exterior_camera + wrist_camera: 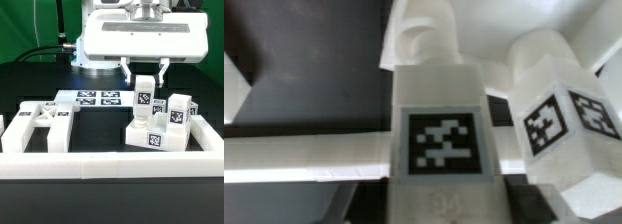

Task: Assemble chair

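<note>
Black table (100, 205), white rail (100, 165) along its front. Exterior view: claw (146, 72) clenched on an upright tagged post (146, 95) over the chair cluster (160, 132) at that view's right; braced side (40, 122) lies left. Wrist view: the post fills the centre, another tagged part (571, 115) just beside it.

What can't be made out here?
- Exterior view: foot of the tagged post, hidden behind the clustered chair parts.
- Exterior view: gripper pad contact on the post, too small.
- Wrist view: neighbouring tagged part, cut off by the edge, blurred.
</note>
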